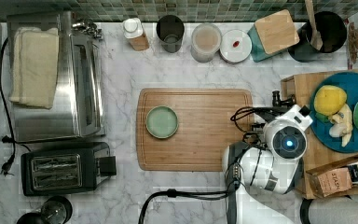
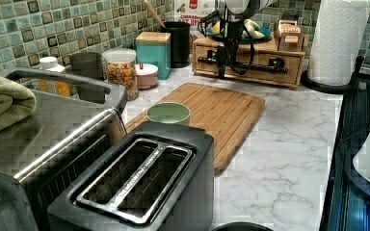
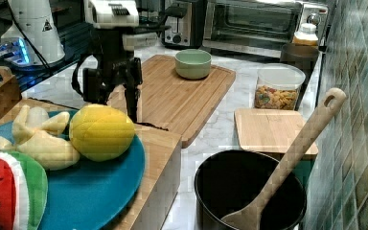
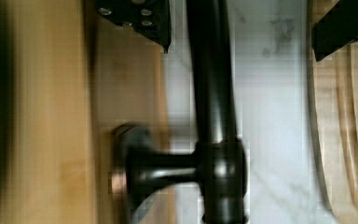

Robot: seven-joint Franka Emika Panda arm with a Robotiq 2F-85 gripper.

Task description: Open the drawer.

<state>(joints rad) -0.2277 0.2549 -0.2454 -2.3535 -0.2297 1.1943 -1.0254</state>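
Note:
The drawer [image 2: 250, 63] is the front of a light bamboo stand, and it sits flush with the stand. Its long black bar handle [image 2: 257, 67] runs across that front on posts. The handle [image 4: 213, 93] passes straight between my two fingers, with one post [image 4: 161, 169] joining it to the wood. My gripper [image 4: 240, 51] is open, one finger [image 4: 137, 16] on the drawer side and the other finger [image 4: 342, 25] on the counter side, neither pressing the bar. It hangs at the handle's end [image 2: 221, 67] and beside the stand [image 1: 275, 112], [image 3: 115, 98].
A cutting board [image 1: 214, 140] with a green bowl [image 1: 161, 122] lies just in front of the drawer. A blue plate [image 1: 354, 84] of toy fruit and a tea box [image 1: 334, 181] sit on the stand. Jars line the back wall; a paper towel roll [image 2: 339, 38] stands beside the stand.

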